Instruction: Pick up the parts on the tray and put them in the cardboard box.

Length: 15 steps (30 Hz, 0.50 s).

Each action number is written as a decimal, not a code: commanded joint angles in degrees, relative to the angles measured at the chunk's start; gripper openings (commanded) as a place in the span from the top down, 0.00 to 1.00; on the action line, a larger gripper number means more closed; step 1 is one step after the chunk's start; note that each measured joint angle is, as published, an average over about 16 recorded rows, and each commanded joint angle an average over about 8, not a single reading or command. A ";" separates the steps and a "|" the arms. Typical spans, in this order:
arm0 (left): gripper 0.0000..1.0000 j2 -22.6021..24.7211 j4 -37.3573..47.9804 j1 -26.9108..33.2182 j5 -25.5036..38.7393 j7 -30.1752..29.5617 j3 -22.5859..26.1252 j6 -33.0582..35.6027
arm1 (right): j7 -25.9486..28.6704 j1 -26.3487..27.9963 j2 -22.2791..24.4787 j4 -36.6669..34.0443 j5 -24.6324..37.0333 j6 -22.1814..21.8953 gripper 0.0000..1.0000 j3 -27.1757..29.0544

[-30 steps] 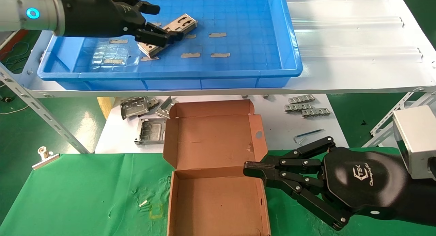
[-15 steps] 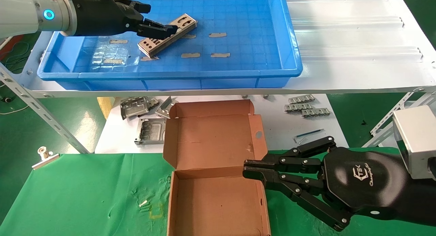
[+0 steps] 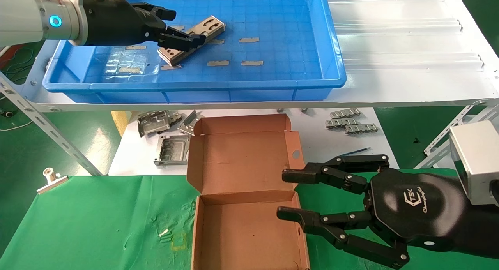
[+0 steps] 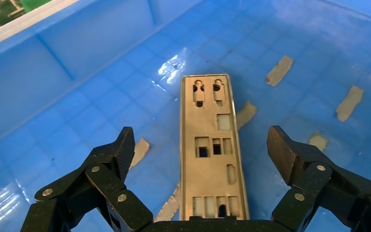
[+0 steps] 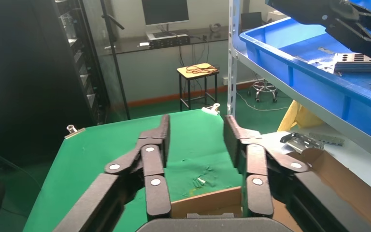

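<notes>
A silver-grey punched part (image 3: 208, 26) (image 4: 211, 121) lies aslant on the floor of the blue tray (image 3: 195, 85) (image 4: 53, 58). My left gripper (image 3: 185, 27) (image 4: 202, 145) hangs over its near end, open, one finger on each long side and neither touching it. The cardboard box (image 3: 241, 161) (image 5: 207, 203) sits open on the green cloth below the shelf, nothing inside. At the box's right wall my right gripper (image 3: 284, 195) (image 5: 196, 125) stands open and holds nothing. The right wrist view shows the tray (image 5: 319, 72) up on the shelf.
Bent grey brackets (image 3: 160, 124) and ribbed strips (image 3: 351, 122) lie on the white board behind the box, with a thin blue stick. A binder clip (image 3: 50, 178) sits on the green cloth at left. A slanted shelf strut (image 3: 46, 126) crosses the left side.
My right gripper has gone from shut to open beside the box. The left gripper has dropped slightly over the part's near end, still open.
</notes>
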State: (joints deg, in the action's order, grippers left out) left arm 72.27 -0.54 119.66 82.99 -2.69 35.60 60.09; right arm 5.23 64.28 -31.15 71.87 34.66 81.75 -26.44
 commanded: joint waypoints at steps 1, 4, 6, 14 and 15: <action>1.00 0.12 0.08 -0.04 0.15 0.14 0.11 -0.23 | 0.00 0.00 0.00 0.00 0.00 0.00 0.00 0.00; 1.00 0.31 0.19 -0.01 0.37 0.14 0.26 -0.15 | 0.00 0.00 0.00 0.00 0.00 0.00 0.00 0.00; 1.00 0.42 0.26 0.04 0.56 0.12 0.39 -0.16 | 0.00 0.00 0.00 0.00 0.00 0.00 0.00 0.00; 1.00 0.92 0.52 0.27 1.06 -0.26 0.74 -0.68 | 0.00 0.00 0.00 0.00 0.00 0.00 0.00 0.00; 1.00 0.97 0.53 0.29 1.08 -0.31 0.76 -0.70 | 0.00 0.00 0.00 0.00 0.00 0.00 0.00 0.00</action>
State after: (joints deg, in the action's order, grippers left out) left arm 73.20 -0.03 119.95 84.03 -2.99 36.34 59.51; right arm 5.23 64.28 -31.15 71.87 34.66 81.75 -26.44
